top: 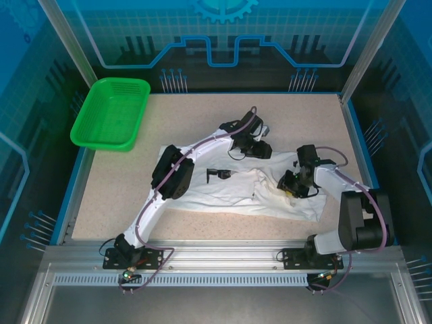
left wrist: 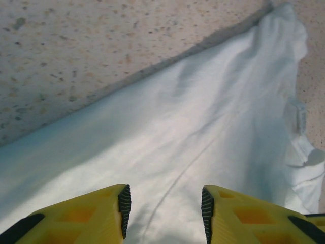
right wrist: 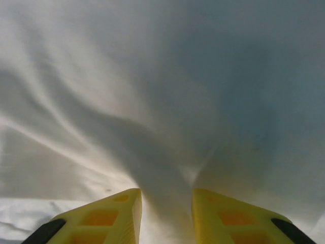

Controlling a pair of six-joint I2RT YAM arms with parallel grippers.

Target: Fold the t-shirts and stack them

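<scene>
And here's the t-shirt (top: 236,192), spread out white and rumpled across the middle of the tabletop (top: 121,182), running toward the right edge, its black print (top: 217,175) facing up near the centre. The left gripper (top: 260,150) reaches over to the shirt's far edge. From its wrist camera the left gripper (left wrist: 162,203) has its yellow fingers (left wrist: 101,213) standing apart, released, with smooth cloth (left wrist: 177,137) lying flat beneath the gap and the shirt's hem cutting diagonally against bare speckled tabletop (left wrist: 76,51). Over on the right, the right gripper (top: 291,185) is down on the shirt's right-hand part, near the right edge. Up close, the right gripper (right wrist: 166,203) shows a ridge of fabric (right wrist: 162,91) rising into the narrow gap between its fingers (right wrist: 111,213), creases fanning out from there. Whether that fold is pinched or just sitting loose, I can't tell. The green basket (top: 111,111) sits at the far left corner, well apart from the shirt.
</scene>
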